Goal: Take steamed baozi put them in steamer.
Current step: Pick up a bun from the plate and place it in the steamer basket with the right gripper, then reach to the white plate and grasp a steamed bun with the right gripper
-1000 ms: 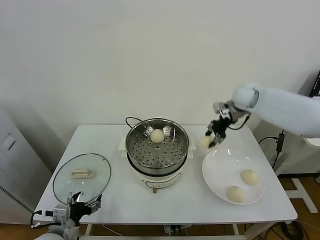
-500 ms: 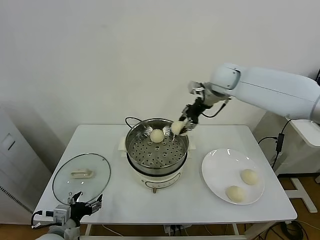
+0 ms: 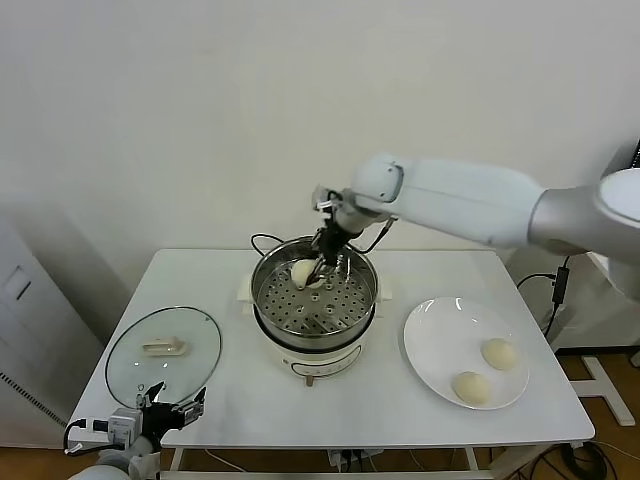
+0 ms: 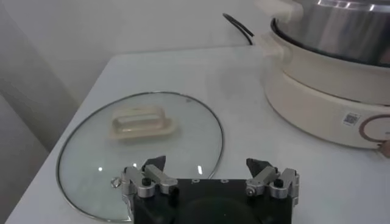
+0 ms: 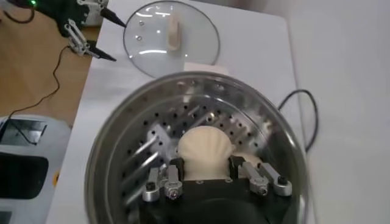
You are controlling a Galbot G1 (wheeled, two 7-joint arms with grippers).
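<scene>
Baozi [image 3: 303,272] crowding is my main worry, judged from the head view. My right gripper [image 3: 328,266] hangs inside the steamer [image 3: 315,300] near its twelve o'clock rim, with a bun just beside it toward nine o'clock. If I let go too close, the bun I carry could land against that one, or roll across the perforated tray and stick to it. Two more steamed baozi [image 3: 499,353] wait on the white plate [image 3: 430,335] at three o'clock of the pot. My left gripper [image 3: 170,410] sits parked low at the table's front edge, near the glass lid [image 3: 163,348].

From the left wrist view, that idle left gripper [image 4: 210,175] shows its fingers spread wide, holding nothing, with the lid [image 4: 141,146] lying flat beyond them and the steamer's cream base [image 4: 329,85] off to the side.

From the right wrist view, my right gripper [image 5: 207,170] is closed narrow around a cream bun [image 5: 206,152], gripping its flanks just above the tray holes of the steamer [image 5: 122,152]. I judge that a slow, low release matters most now.
</scene>
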